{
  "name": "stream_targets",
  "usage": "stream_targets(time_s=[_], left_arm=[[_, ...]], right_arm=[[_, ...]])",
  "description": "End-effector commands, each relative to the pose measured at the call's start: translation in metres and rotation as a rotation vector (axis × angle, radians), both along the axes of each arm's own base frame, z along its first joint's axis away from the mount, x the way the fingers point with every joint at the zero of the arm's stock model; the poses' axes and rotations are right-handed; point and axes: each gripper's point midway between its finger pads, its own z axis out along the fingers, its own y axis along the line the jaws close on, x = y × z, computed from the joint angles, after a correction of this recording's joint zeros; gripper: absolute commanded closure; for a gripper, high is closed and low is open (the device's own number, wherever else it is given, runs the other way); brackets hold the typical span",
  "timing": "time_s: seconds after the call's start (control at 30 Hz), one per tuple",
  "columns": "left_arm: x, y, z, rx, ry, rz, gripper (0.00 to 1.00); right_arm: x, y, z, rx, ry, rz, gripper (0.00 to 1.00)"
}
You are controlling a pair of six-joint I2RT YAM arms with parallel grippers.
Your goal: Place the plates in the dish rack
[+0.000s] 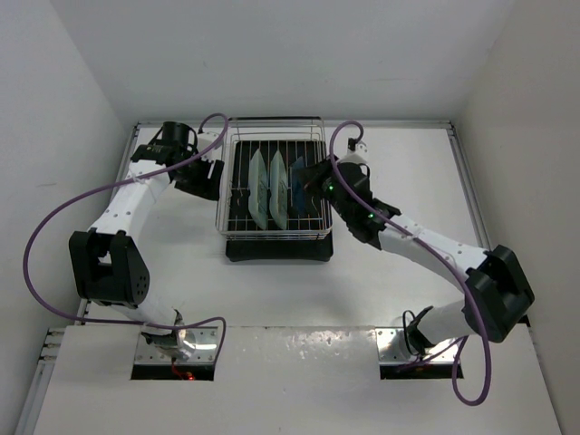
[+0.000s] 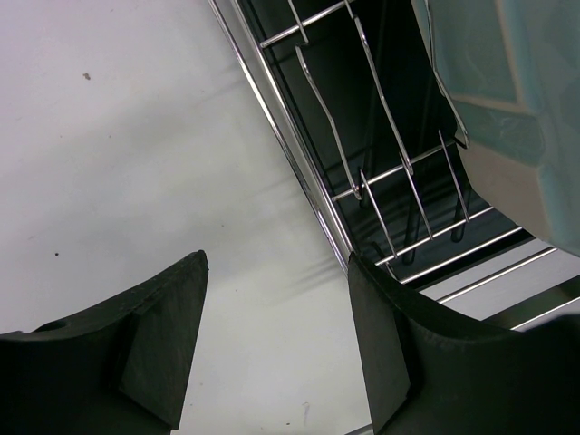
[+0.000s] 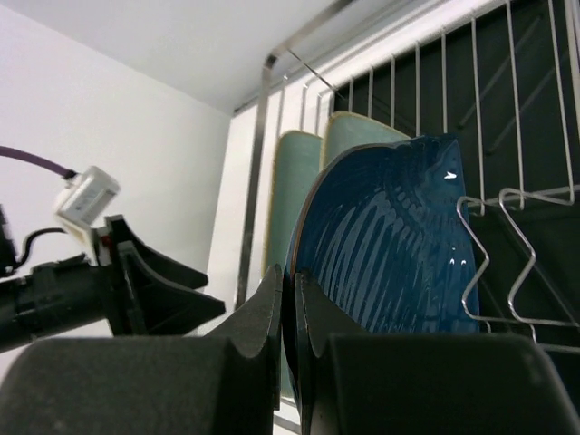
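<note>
The chrome wire dish rack point(image 1: 275, 139) sits on a black tray at the back middle of the table. Two pale mint-green plates point(image 1: 257, 188) point(image 1: 278, 188) stand on edge in it. The dark blue plate point(image 1: 297, 174) stands on edge to their right, inside the rack. My right gripper point(image 1: 311, 179) is shut on the blue plate's rim point(image 3: 292, 263), one finger on each face. In the right wrist view the blue plate point(image 3: 390, 236) fills the middle, with the green plates point(image 3: 294, 181) behind it. My left gripper point(image 1: 210, 172) is open and empty beside the rack's left side point(image 2: 276, 272).
White walls close in the table on the left, back and right. The rack's left rim point(image 2: 299, 154) runs close past my left gripper's right finger point(image 2: 381, 344). Purple cables loop above both arms. Bare white table point(image 2: 118, 163) lies left of the rack.
</note>
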Motion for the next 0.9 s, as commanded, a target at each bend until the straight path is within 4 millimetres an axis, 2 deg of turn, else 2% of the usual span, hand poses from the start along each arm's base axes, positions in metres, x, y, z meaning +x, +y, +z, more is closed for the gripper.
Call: stream_targets(time_s=[0.0,0.03,0.17,0.27,0.3,0.5,0.53,0.57,0.6,0.63,0.67,0.77,0.83,0.87], left_arm=[[0.001,-0.003,0.021,-0.001,-0.063,-0.015,0.32],[0.001,-0.003,0.021,-0.001,-0.063,-0.015,0.32],[0.001,-0.003,0.021,-0.001,-0.063,-0.015,0.32],[0.001,-0.003,0.021,-0.001,-0.063,-0.015,0.32],[0.001,-0.003,0.021,-0.001,-0.063,-0.015,0.32],[0.001,-0.003,0.021,-0.001,-0.063,-0.015,0.30],[0.001,-0.003,0.021,-0.001,-0.063,-0.015,0.30],[0.001,-0.003,0.021,-0.001,-0.063,-0.015,0.30],[0.001,-0.003,0.021,-0.001,-0.063,-0.015,0.30],[0.001,-0.003,0.021,-0.001,-0.063,-0.015,0.30],[0.001,-0.003,0.021,-0.001,-0.063,-0.015,0.29],[0.001,-0.003,0.021,-0.001,-0.063,-0.015,0.29],[0.001,-0.003,0.021,-0.001,-0.063,-0.015,0.27],[0.001,-0.003,0.021,-0.001,-0.063,-0.015,0.27]], right_arm=[[0.009,0.000,0.054,0.185,-0.126,-0.050,1.00],[0.012,-0.003,0.042,0.174,-0.106,-0.061,1.00],[0.014,-0.003,0.025,0.122,-0.083,-0.064,1.00],[0.018,0.000,0.016,0.083,-0.063,-0.027,1.00],[0.019,0.000,0.018,0.080,-0.067,-0.025,1.00],[0.022,0.006,-0.003,0.029,-0.019,0.038,1.00],[0.022,0.009,-0.010,0.002,-0.012,0.063,0.98],[0.022,0.009,-0.010,-0.010,0.001,0.067,0.92],[0.022,0.010,-0.012,-0.015,0.006,0.070,0.91],[0.023,0.010,-0.004,-0.010,-0.011,0.079,0.90],[0.024,0.011,-0.010,-0.026,-0.002,0.086,0.86],[0.023,0.013,-0.009,-0.075,-0.002,0.120,0.77],[0.024,0.021,0.003,-0.104,-0.016,0.163,0.69],[0.024,0.020,-0.004,-0.155,-0.009,0.179,0.66]])
